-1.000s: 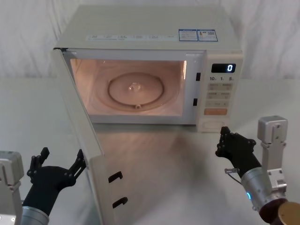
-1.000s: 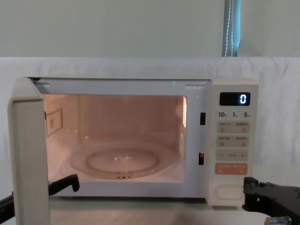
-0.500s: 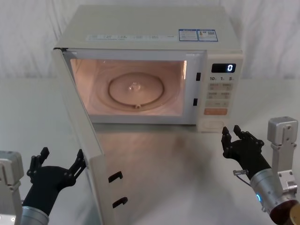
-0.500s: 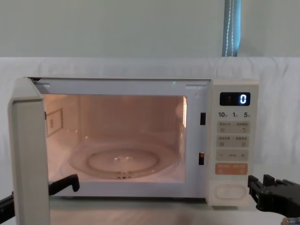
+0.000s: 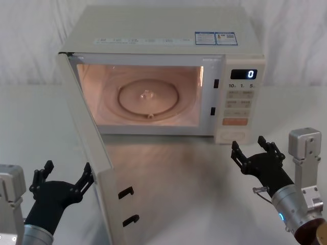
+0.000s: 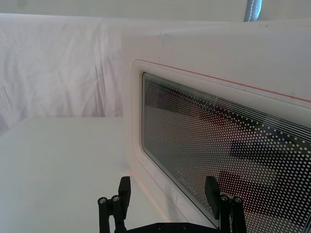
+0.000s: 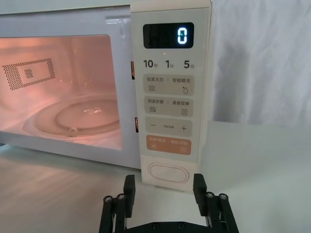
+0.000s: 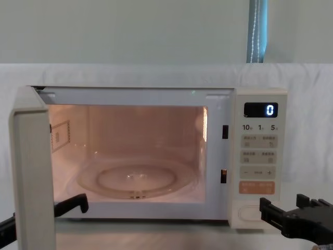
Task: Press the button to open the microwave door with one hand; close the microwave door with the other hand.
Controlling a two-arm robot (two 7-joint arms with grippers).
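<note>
The microwave door (image 5: 91, 148) stands wide open toward the tabletop's front left. Left gripper (image 5: 62, 182), fingers spread, empty, apparently just outside the panel; push flat, low. Right gripper (image 5: 254, 152) unclenched near the button (image 7: 168, 172).

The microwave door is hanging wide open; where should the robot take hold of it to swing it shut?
Probably not by gripping it. The microwave door is a flat panel hinged at the oven's left, and no handle shows. The left gripper, open, sits beside its outer glass face, so pushing that face near the free edge, from the left, looks best.
</note>
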